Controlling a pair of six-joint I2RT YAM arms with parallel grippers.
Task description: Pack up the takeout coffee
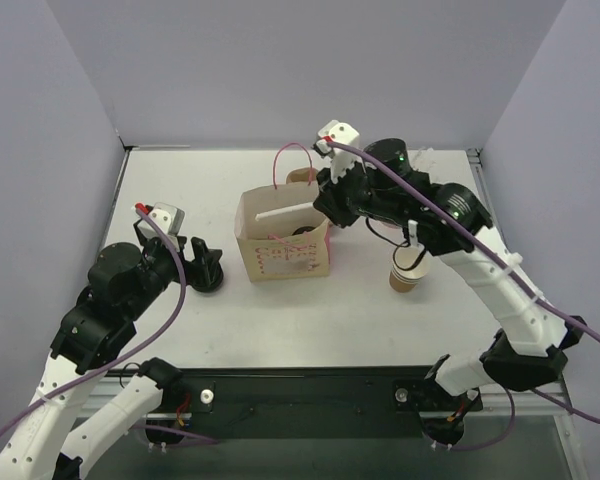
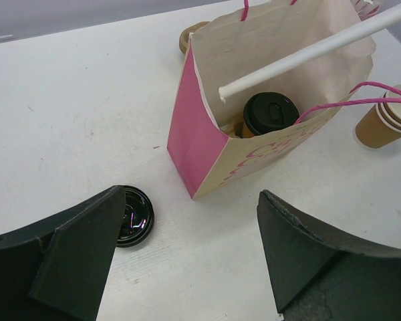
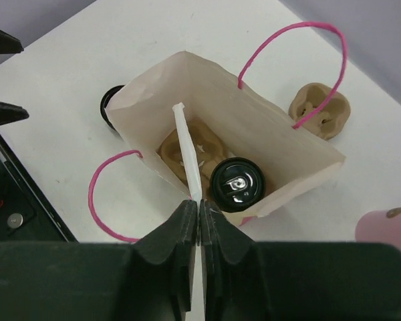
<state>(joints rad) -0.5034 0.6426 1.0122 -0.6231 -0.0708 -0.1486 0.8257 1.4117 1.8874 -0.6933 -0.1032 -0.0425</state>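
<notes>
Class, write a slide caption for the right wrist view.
Right gripper pinches a white straw angled into a pink-handled beige paper bag holding a black-lidded cup.

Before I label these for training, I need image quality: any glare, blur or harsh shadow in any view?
Top external: even light, soft shadows, sharp throughout. Left wrist: a glint on the loose black lid, left gripper dark. Right wrist: right gripper slightly soft, a reflection on the cup lid inside the bag.

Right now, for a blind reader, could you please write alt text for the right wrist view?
The right gripper, shut on a white stick, holds it down into an open paper bag with pink handles. Inside sit a black-lidded coffee cup and a pulp tray; a second tray lies beyond.
</notes>
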